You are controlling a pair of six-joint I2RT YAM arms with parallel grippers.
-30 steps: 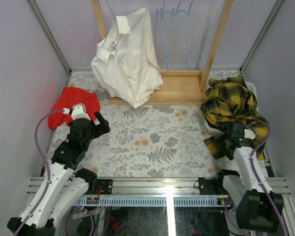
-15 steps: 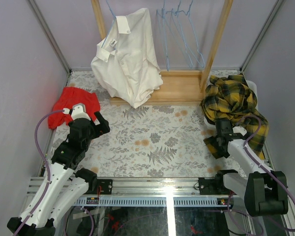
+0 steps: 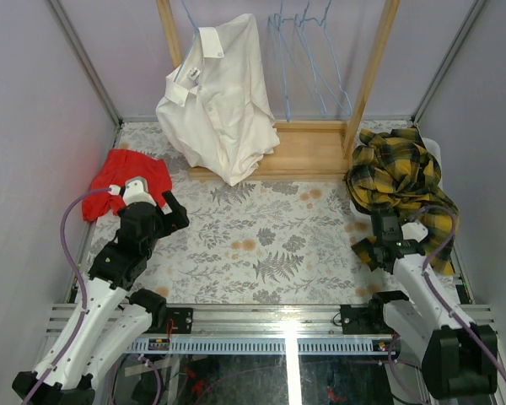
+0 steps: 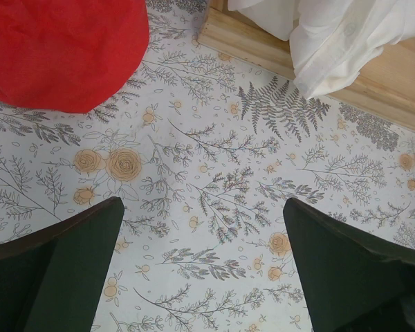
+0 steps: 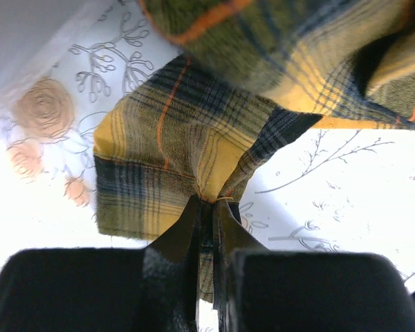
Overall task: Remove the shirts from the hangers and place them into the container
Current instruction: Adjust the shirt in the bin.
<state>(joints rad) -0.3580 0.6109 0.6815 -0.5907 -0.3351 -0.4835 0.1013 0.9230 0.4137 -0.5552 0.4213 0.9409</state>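
Observation:
A white shirt [image 3: 219, 101] hangs on a light-blue hanger [image 3: 188, 17] at the left of the wooden rack; its hem [image 4: 346, 34] reaches the rack base. Several empty light-blue hangers [image 3: 308, 59] hang to its right. A yellow-and-black plaid shirt [image 3: 401, 177] lies heaped over the white container [image 3: 433, 150] at the right, with a flap spilling onto the table. My right gripper [image 3: 381, 234] [image 5: 209, 204] is shut on the edge of that plaid flap [image 5: 173, 152]. My left gripper [image 3: 175, 213] [image 4: 203, 207] stands open above the floral tablecloth, holding nothing.
A red cloth [image 3: 126, 177] [image 4: 62, 48] lies at the left, just behind the left gripper. The wooden rack base [image 3: 308, 152] [image 4: 249, 45] and its two uprights stand at the back. Grey walls close in both sides.
My right gripper has closed on the edge of the plaid flap beside the container. The left arm has not moved.

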